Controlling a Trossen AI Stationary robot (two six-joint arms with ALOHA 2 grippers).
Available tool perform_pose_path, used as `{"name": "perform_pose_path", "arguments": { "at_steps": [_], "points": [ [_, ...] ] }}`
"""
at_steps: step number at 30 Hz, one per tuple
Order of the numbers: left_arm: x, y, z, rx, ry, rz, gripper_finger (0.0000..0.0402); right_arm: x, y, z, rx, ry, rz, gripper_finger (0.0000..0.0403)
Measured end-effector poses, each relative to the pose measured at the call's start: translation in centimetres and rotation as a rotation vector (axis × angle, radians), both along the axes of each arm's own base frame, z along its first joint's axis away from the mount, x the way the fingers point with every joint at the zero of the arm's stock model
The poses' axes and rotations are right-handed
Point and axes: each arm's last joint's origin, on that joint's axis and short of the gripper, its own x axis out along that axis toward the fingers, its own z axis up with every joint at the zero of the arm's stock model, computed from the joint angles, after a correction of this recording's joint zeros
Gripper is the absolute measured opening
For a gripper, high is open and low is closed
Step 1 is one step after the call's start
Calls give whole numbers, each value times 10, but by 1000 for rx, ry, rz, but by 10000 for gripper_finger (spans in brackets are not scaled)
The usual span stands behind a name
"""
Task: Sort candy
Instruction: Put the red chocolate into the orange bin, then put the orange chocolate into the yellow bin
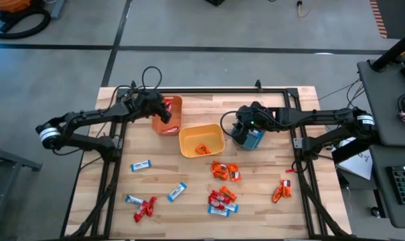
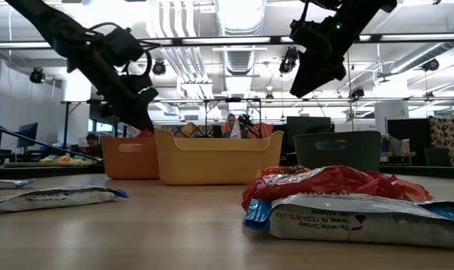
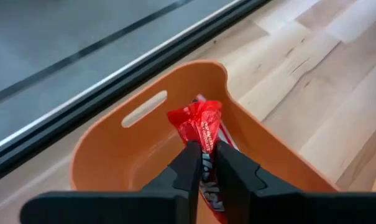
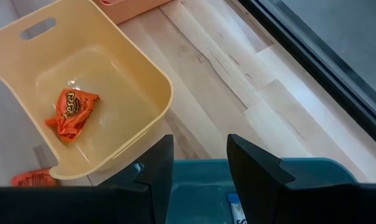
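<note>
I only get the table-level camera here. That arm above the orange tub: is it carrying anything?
Observer: Yes. The left gripper has a red-wrapped candy between its fingers, over the orange bin.
Operator: Is anything in the yellow tub?
Observer: One orange packet lies in the yellow bin.
Operator: And the other arm?
Observer: The right gripper hangs open over the teal bin, with nothing between its fingers.
Operator: Much left to sort?
Observer: Several candies lie loose on the table, among them a blue-and-white bar.
</note>
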Motion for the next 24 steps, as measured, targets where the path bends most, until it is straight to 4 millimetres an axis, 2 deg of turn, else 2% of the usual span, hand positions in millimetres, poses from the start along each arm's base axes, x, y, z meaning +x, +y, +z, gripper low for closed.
{"name": "perform_pose_path", "arguments": {
  "at_steps": [8, 15, 19, 24],
  "points": [
    [5, 3, -2, -12, 13, 3, 76, 0, 0, -1, 1, 4, 0, 144],
    [5, 1, 13, -4, 10, -12, 86, 0, 1, -2, 37, -7, -4, 144],
    [7, -12, 25, -10, -18, -88, 86, 1, 6, -2, 166, -29, 70, 144],
    [16, -42, 38, 6, -93, -231, 87, 3, 24, -3, 302, -46, 122, 144]
  ]
}}
